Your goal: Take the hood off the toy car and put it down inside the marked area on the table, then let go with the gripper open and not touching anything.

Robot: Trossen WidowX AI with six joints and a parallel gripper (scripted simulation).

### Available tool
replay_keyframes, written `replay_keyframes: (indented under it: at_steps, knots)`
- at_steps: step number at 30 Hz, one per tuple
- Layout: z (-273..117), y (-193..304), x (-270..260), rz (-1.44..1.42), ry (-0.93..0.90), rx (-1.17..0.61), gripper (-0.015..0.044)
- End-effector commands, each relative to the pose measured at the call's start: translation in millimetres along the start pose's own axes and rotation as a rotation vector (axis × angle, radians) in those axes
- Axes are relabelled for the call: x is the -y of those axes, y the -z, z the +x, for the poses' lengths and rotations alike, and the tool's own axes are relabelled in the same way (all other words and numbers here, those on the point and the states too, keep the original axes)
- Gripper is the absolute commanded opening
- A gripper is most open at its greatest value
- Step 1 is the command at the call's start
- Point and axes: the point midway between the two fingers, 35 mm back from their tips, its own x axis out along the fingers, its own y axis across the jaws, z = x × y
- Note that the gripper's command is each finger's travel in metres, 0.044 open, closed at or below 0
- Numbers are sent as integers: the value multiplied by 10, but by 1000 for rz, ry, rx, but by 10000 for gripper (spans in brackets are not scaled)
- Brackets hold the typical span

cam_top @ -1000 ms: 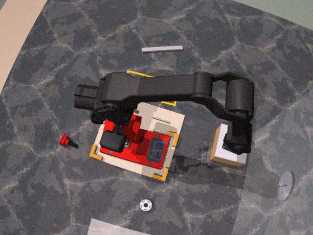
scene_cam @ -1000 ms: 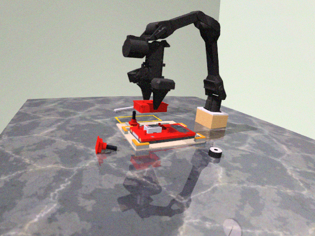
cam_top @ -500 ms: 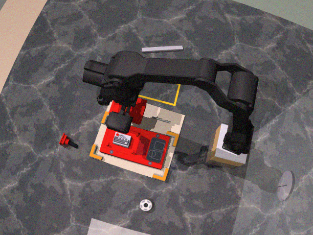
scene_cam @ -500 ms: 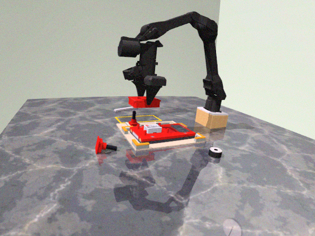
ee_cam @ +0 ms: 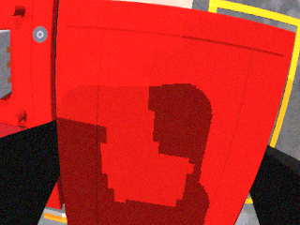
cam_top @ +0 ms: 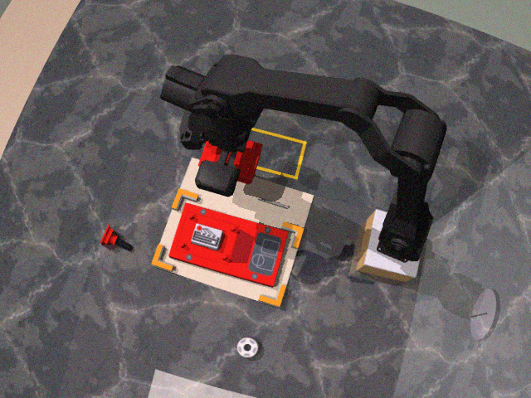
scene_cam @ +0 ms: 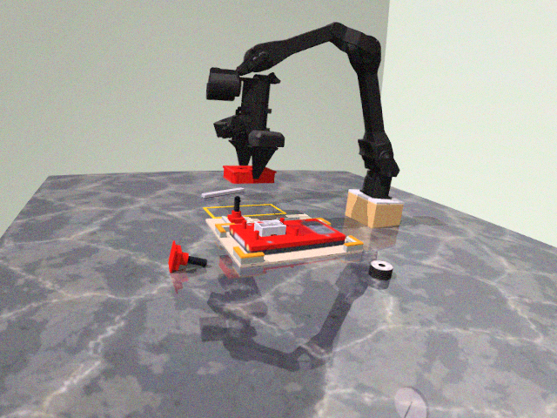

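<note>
The red hood [cam_top: 254,164] [scene_cam: 236,175] [ee_cam: 127,61] is in the air, roughly level, well above the table. My gripper [scene_cam: 250,171] [ee_cam: 160,142] is shut on it, one finger at each side. The yellow outline of the marked area [cam_top: 301,159] [scene_cam: 278,208] [ee_cam: 253,10] is on the table beyond the car; the arm and hood hide part of it in the top view. The hood hangs near that outline, not squarely over it. The red toy car [cam_top: 214,259] [scene_cam: 287,243] [ee_cam: 28,70] has its front uncovered, showing a grey-white engine block [cam_top: 207,236] [scene_cam: 270,227].
The car sits on a cream board [cam_top: 214,277] [scene_cam: 306,260] with orange corners. An upright red piece with a black handle [scene_cam: 237,205] stands at its far side; a similar piece [cam_top: 112,237] [scene_cam: 179,259] lies left. A white bar [scene_cam: 222,192] lies beyond the outline. A wheel [cam_top: 240,345] [scene_cam: 380,273] lies nearer.
</note>
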Motion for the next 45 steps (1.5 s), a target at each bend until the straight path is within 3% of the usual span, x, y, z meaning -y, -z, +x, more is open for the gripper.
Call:
replay_keyframes:
  at_steps: [1,20,45]
  knots:
    - [-12,50,162,2,7,-2,0]
    - [-35,285,753,-8,11,-5,0]
    - [83,275,765,-8,12,-4,0]
